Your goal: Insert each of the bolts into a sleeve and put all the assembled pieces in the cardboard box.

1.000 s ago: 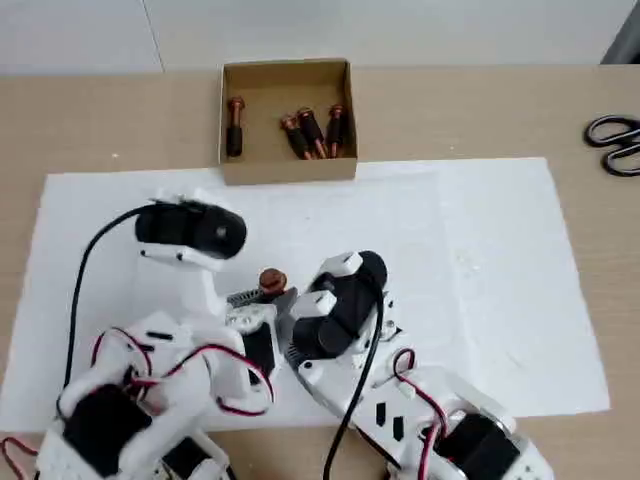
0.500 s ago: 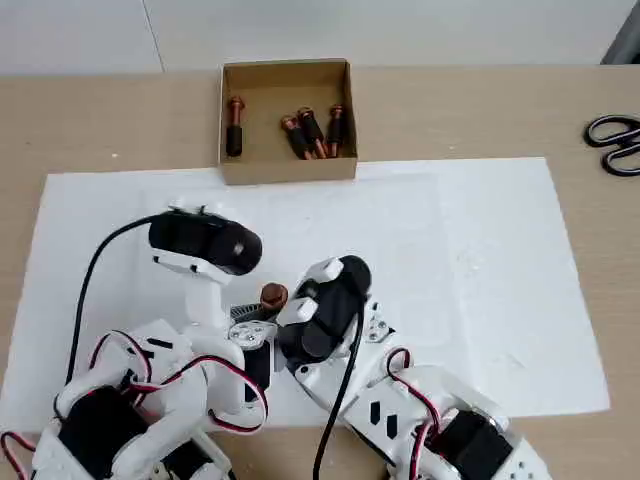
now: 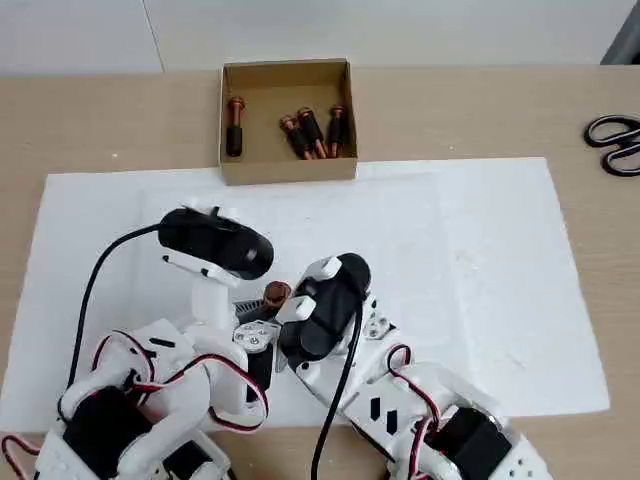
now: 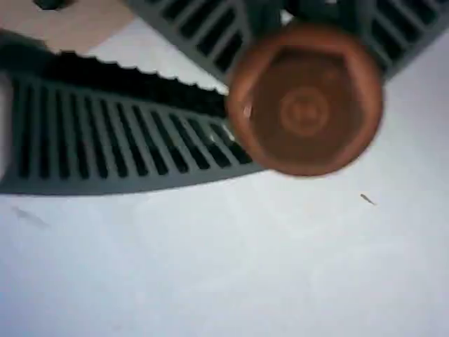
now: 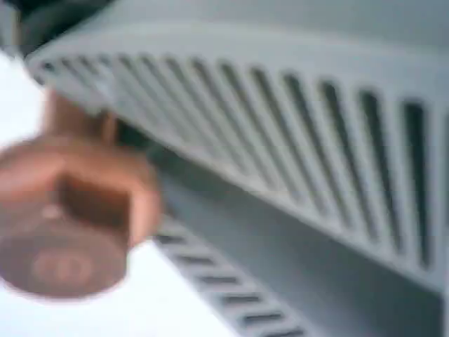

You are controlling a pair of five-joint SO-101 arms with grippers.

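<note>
A copper bolt (image 3: 277, 293) stands head up over the white paper, between my two arms at the table's near side. In the left wrist view its hexagonal head (image 4: 305, 109) faces the camera, and grey ribbed fingers (image 4: 105, 140) close in under it. My left gripper (image 3: 260, 302) is shut on the bolt below the head. The right gripper (image 3: 293, 302) presses in from the other side, and the right wrist view has the bolt head (image 5: 63, 239) right beside it. No sleeve can be made out. The cardboard box (image 3: 288, 170) at the back holds several assembled pieces (image 3: 310, 133).
A white paper sheet (image 3: 480, 260) covers the middle of the wooden table. Black scissors (image 3: 612, 143) lie at the far right edge. Both arm bodies and their cables crowd the near edge.
Both arms drew slightly toward the near edge with the bolt between them. The left wrist camera swung right, closer over the bolt.
</note>
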